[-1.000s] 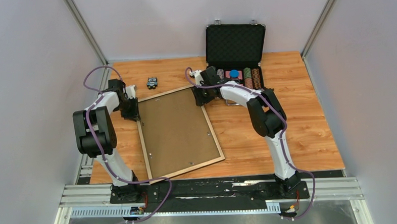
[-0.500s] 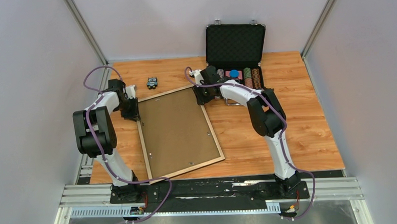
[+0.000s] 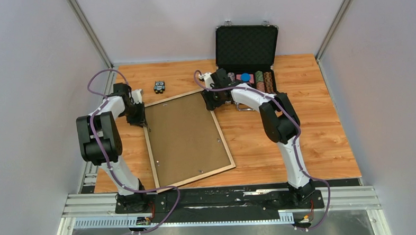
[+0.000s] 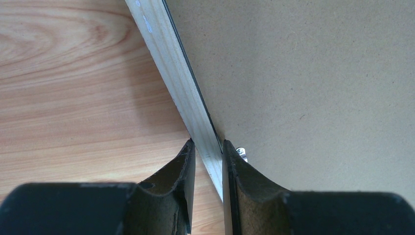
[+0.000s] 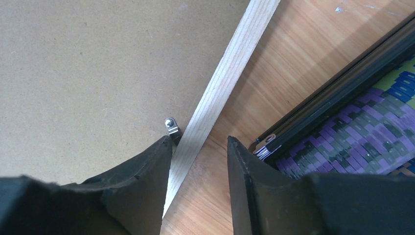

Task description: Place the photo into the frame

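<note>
Nearest, the frame [image 3: 196,177] lies flat on the table [image 3: 312,134], pale wood up, with the brown backing [image 3: 185,137] filling it. The photo shows in no view, and whether it sits under the backing cannot be told.

Further out, the left claw [image 4: 208,147] is clenched on the left rail, close to the far corner. Across from it, the right claw [image 5: 198,147] straddles the right rail with its fingers apart, gripping nothing. One finger sits over the backing by a small metal clip [image 5: 171,125], the other over bare table close to the chip case [image 3: 246,44].

Only one side is held, so a lift now would likely tip the frame and let the backing slide out. Closing the right claw could snag the clip or miss the thin rail. A wide swing outward could knock the case.
</note>
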`<control>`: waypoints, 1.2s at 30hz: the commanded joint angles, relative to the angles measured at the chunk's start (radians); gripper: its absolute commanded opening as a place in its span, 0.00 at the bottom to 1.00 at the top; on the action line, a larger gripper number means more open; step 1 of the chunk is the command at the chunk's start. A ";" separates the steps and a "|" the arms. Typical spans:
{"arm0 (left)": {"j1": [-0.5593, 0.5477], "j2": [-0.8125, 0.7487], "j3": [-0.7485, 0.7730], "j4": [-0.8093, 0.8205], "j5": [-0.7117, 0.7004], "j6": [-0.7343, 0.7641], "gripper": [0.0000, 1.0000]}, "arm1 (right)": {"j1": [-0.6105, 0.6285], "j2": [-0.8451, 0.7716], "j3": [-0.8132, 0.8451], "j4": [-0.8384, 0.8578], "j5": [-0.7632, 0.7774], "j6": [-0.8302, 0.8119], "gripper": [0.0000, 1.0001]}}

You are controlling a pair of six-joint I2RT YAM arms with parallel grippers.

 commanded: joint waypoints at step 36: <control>0.004 0.069 0.044 -0.010 0.040 0.066 0.22 | 0.015 -0.094 -0.128 0.255 0.067 -0.019 0.55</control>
